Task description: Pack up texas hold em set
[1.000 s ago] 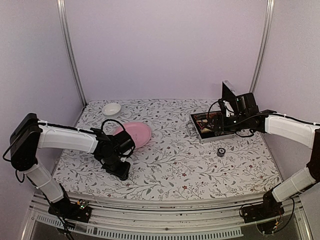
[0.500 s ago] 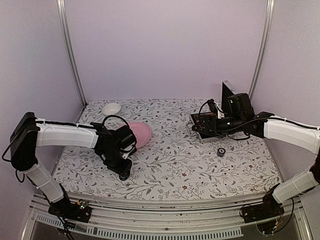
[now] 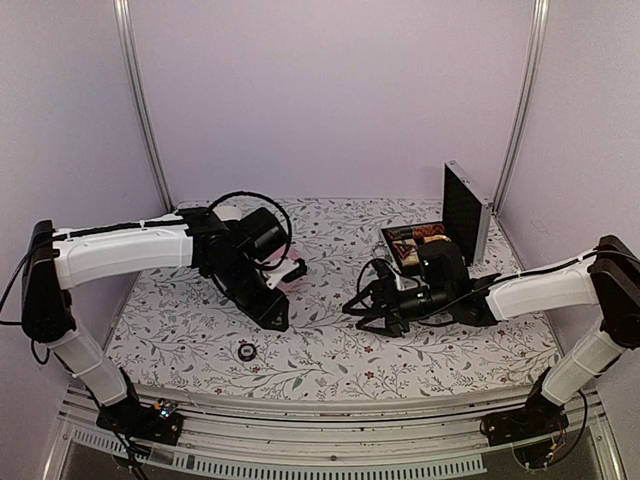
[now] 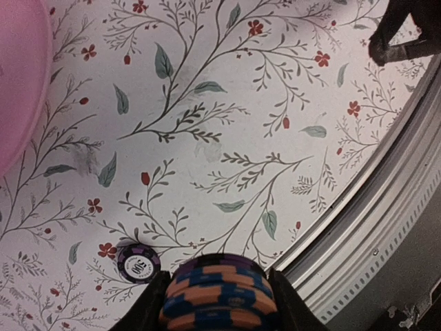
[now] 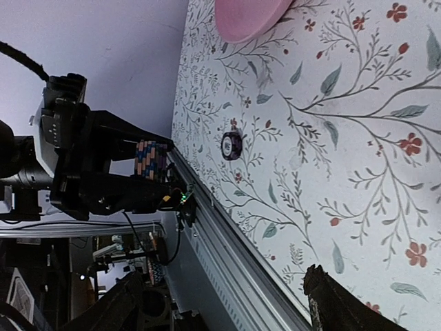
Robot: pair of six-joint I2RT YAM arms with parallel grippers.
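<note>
My left gripper [image 3: 273, 318] is shut on a stack of blue-and-orange poker chips [image 4: 219, 298] and holds it above the table's middle; the stack also shows in the right wrist view [image 5: 151, 160]. One purple chip [image 3: 245, 351] lies flat on the cloth below it, also in the left wrist view [image 4: 138, 263] and the right wrist view [image 5: 232, 145]. My right gripper [image 3: 366, 312] is open and empty, low over the table, facing the left gripper. The silver case [image 3: 418, 246] stands open at the back right with its lid [image 3: 464, 211] upright. The card decks and black marker cannot be made out.
The pink plate [image 4: 17, 83] lies behind the left arm, mostly hidden in the top view; its edge shows in the right wrist view [image 5: 251, 14]. The table's metal front rail [image 4: 386, 227] runs close to the purple chip. The side walls stand near both arms.
My left gripper rose from the front of the table with the chip stack and moved right, leaving one purple chip behind. My right arm swung from the case to the table's middle.
</note>
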